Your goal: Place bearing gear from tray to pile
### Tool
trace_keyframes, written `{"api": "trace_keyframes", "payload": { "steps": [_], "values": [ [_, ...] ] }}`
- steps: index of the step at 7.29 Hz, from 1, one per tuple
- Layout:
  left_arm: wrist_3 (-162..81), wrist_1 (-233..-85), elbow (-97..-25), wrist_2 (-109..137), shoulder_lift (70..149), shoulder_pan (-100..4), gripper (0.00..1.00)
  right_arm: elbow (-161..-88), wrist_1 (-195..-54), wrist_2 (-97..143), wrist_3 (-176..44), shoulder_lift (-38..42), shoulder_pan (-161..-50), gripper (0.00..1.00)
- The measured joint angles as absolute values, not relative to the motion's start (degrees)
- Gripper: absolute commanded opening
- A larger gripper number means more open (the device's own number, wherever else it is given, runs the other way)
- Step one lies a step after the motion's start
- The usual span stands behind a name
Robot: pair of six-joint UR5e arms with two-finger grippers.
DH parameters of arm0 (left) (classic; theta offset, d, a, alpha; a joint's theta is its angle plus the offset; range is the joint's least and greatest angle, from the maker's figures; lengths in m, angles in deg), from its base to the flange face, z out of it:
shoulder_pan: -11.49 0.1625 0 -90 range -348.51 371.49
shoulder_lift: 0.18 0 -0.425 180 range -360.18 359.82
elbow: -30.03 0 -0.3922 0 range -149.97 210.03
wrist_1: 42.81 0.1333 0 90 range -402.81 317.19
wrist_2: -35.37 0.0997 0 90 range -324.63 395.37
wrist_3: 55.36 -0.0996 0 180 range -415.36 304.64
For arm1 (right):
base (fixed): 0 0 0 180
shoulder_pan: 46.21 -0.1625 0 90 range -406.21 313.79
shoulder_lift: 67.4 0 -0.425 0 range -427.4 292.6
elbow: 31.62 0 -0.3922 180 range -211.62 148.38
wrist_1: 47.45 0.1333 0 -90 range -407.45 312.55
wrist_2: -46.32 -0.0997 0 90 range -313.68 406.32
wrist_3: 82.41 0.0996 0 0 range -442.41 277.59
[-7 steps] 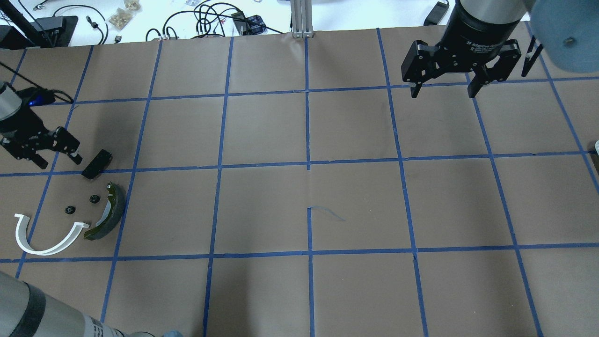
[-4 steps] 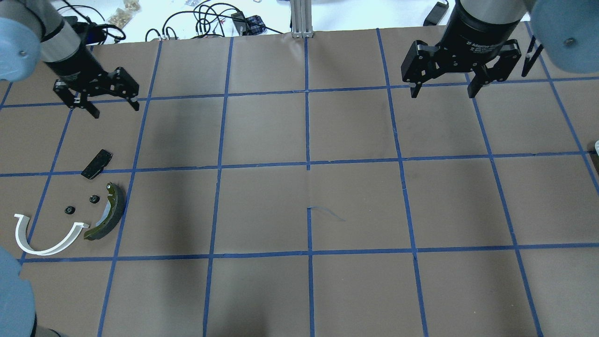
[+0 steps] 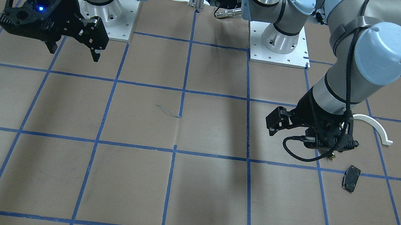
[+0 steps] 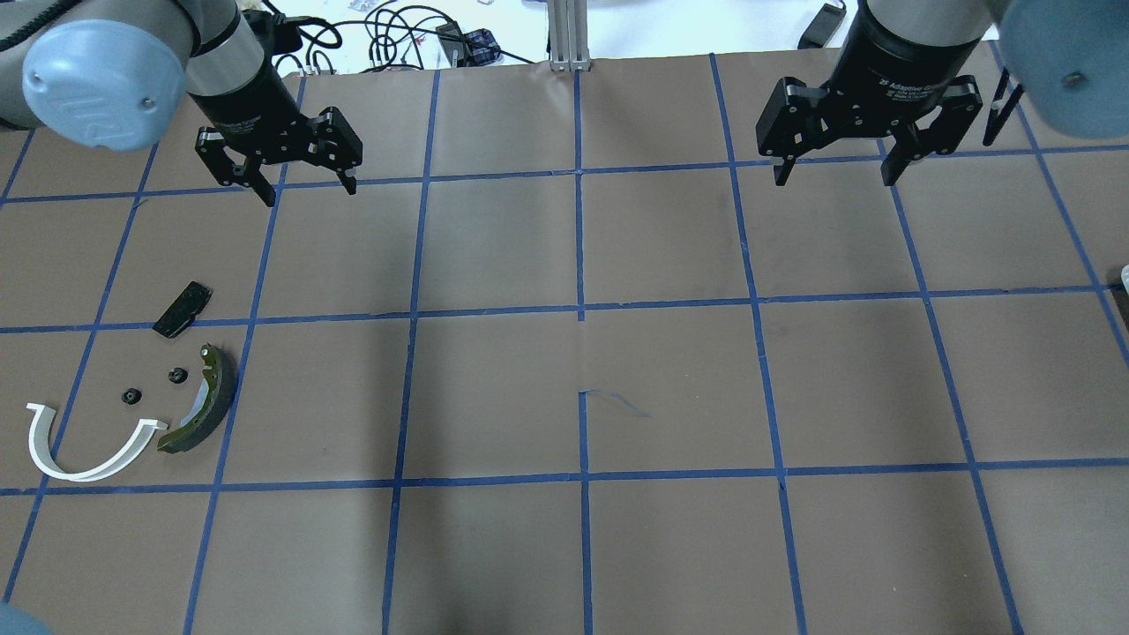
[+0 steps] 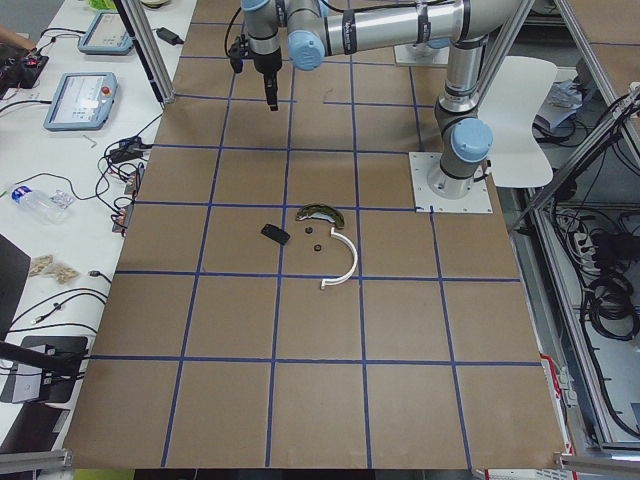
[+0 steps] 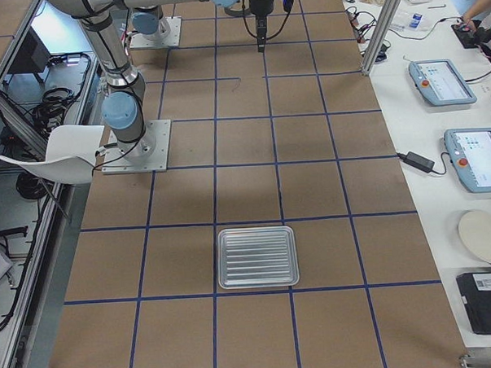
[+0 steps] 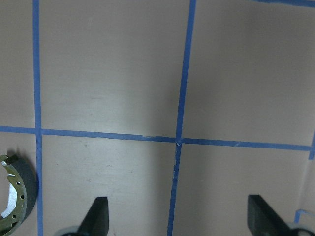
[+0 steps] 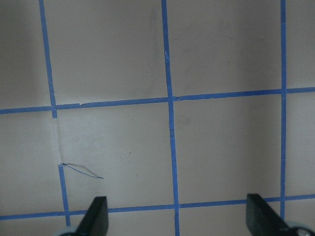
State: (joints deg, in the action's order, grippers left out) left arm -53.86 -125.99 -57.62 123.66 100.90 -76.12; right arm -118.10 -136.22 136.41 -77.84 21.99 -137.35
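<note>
Tray (image 6: 257, 257) whole only in ext. right view, pile (image 4: 132, 395) in overhead instead; L jaws, R jaws wide apart, empty.

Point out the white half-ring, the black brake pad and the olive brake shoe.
white half-ring (image 4: 81, 474), overhead exterior view, bottom of its curve.
black brake pad (image 4: 183, 309), overhead exterior view, middle of its flat face.
olive brake shoe (image 4: 218, 397), overhead exterior view, middle of its arc.

Right wrist cam: I'm looking straight down on the brown table (image 8: 113, 54), crossed by blue tape lines (image 8: 169, 98). The right gripper (image 8: 178, 219) shows only its two black fingertips (image 8: 97, 219), set wide apart at the bottom of view. A thin blue strand (image 8: 83, 171) curls off one line.
</note>
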Motion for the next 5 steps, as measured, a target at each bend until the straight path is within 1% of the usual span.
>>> {"api": "trace_keyframes", "payload": {
  "steps": [3,5],
  "values": [
    [-54.2,-129.2,-60.3,123.8,94.6,-78.6,1.0,-118.1,-136.2,136.4,-77.8,22.0,-137.3,1.0],
    [-54.5,-130.3,-60.5,123.7,93.1,-78.6,1.0,-118.1,-136.2,136.5,-77.8,22.0,-137.3,1.0]
  ]
}}
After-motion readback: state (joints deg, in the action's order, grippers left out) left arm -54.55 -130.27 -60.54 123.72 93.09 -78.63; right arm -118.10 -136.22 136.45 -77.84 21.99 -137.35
